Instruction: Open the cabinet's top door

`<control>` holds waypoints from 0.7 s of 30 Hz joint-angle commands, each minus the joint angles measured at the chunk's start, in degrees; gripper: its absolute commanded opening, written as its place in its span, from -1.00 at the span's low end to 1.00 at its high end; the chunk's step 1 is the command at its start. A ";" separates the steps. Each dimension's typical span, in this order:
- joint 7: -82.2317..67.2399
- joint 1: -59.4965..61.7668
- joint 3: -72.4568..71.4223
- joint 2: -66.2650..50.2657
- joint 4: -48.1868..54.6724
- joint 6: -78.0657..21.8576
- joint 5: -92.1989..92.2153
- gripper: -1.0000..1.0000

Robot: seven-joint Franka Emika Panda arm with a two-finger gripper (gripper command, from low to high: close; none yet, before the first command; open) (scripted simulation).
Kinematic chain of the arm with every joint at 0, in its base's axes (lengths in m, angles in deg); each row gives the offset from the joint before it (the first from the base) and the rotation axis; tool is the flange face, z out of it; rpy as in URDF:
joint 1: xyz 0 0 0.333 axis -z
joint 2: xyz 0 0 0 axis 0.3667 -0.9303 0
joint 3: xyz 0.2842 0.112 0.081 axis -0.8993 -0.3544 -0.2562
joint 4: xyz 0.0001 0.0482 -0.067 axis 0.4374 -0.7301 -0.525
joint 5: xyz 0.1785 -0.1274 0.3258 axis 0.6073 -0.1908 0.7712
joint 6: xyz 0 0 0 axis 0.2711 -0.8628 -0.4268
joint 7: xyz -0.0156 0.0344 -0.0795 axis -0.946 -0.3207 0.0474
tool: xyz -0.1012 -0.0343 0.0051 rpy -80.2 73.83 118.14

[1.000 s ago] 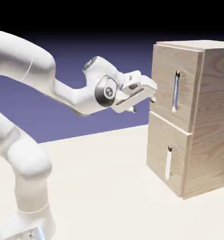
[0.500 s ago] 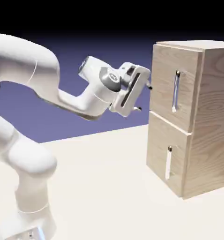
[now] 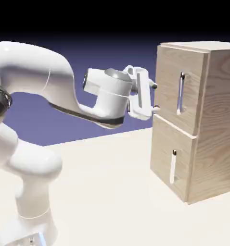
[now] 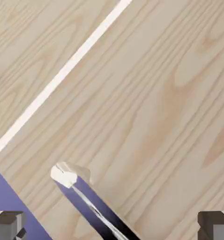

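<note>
The light-wood cabinet stands at the exterior view's right with both doors shut. Its top door carries a long slim vertical handle. My gripper is open, one finger above the other, just off the door's left edge and left of the handle, touching nothing. In the hand view, wood grain fills the picture. The shiny handle slants from the lower left toward the bottom edge, between the two grey fingertips of the gripper.
The lower door with its shorter handle sits beneath. A pale seam crosses the hand view diagonally. A sliver of blue backdrop shows past the cabinet's edge. The pale tabletop spreads in front of the cabinet.
The hand has rolled, so its fingers now stand one above the other, and it has moved right, closer to the top door. The jaws stayed open.
</note>
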 commanded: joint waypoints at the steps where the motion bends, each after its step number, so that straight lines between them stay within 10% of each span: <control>1: -0.75 -0.88 0.85 0.20 0.33 -0.29 -2.50 0.00; 21: -10.81 -20.75 18.97 0.26 10.37 -5.02 -42.55 0.00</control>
